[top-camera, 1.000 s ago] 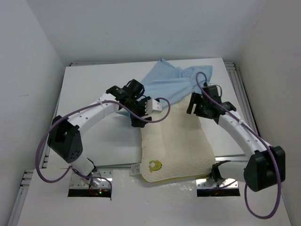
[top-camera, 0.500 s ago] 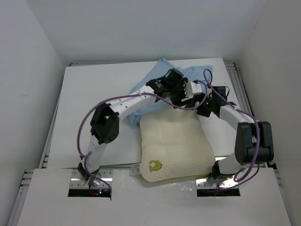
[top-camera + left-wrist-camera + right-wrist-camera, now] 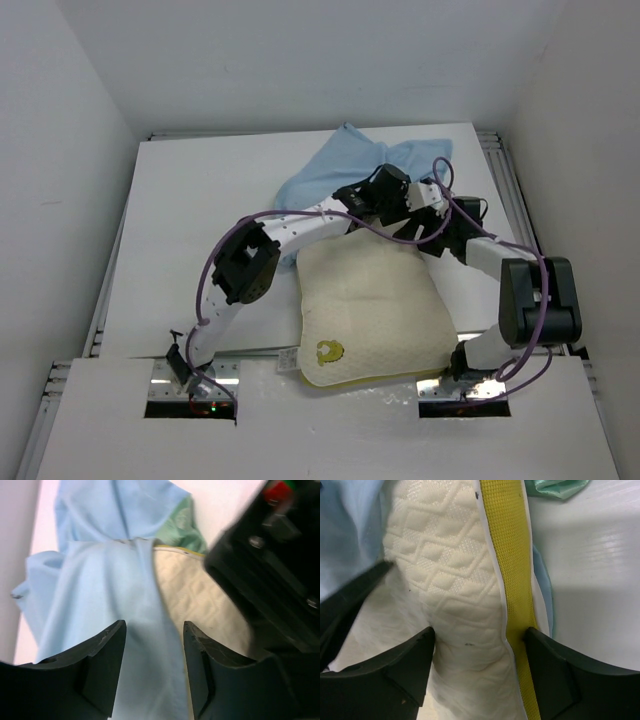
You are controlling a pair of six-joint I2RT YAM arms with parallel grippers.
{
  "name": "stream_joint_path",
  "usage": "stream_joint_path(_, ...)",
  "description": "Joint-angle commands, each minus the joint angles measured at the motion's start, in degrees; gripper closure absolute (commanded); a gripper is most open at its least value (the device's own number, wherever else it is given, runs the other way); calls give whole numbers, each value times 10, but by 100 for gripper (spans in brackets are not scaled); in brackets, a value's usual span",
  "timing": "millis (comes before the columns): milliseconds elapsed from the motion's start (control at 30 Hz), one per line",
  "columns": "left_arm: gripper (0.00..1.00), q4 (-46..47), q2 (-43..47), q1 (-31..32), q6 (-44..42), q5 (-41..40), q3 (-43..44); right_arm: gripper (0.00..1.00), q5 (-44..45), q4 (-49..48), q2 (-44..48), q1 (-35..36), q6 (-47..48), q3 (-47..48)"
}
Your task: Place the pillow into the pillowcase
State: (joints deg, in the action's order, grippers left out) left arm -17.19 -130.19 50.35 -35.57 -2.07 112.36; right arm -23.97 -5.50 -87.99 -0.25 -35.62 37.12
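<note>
— Cream quilting fills the right wrist view. How does the pillow (image 3: 372,310) sit against the right jaws?
— Its far edge runs up between them. The quilted face lies against one finger (image 3: 405,670) and the yellow seam (image 3: 509,560) by the other. The right jaws stand wide and the pillow fills the gap. I cannot tell whether they squeeze it.
— And the left jaws?
— Spread, with a light blue fold of the pillowcase (image 3: 115,610) in the gap between the fingers (image 3: 102,662). The pillow shows just beside that fold, with a scrap of the green face (image 3: 182,527) past it.
— Where do the two things lie on the desk (image 3: 190,220)?
— The pillow is in the near middle, close to the arm bases. The pillowcase is bunched at the pillow's far end and reaches toward the back of the desk. Both sets of jaws are at that far end, where cloth meets pillow.
</note>
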Motion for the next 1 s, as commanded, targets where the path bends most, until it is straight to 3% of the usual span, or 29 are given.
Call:
stream_joint_path(0,53,62,15,4,-19,-48,-13,28,18,22,21,4,8,-13)
stream_joint_path(200,54,41,-9,4,-42,-30,-29,21,33,31,11,4,16,1)
stream_joint_path(233,58,43,-10,5,-35,-27,-34,21,33,31,4,4,20,8)
stream_joint_path(267,68,55,-10,5,-33,-27,-46,21,31,29,-16,4,20,12)
stream_joint_path(333,83,67,-12,5,-28,-35,-52,34,23,23,-38,4,17,22)
stream_joint_path(367,100,69,-13,6,-24,-35,-43,43,21,19,-53,4,13,23)
stream_joint_path(400,100,59,-12,6,-13,-26,-32,64,16,3,-59,4,6,20)
stream_joint_path(467,100,18,-1,6,-2,-1,10,87,10,-10,-59,4,0,13)
stream_joint_path(500,100,8,6,6,2,40,20,97,9,-14,-54,5,-1,11)
stream_joint_path(533,100,1,17,6,2,63,24,100,6,-15,-47,6,0,9)
stream_joint_path(667,100,-24,78,6,1,168,23,100,13,-35,64,58,39,-17)
stream_joint_path(767,100,-26,105,6,0,188,16,100,47,-61,145,120,67,-59)
stream_joint_path(867,100,-48,125,6,-26,210,4,100,57,-146,227,130,40,-111)
stream_joint_path(967,100,-53,156,5,-36,230,-31,100,60,-147,257,131,44,-113)
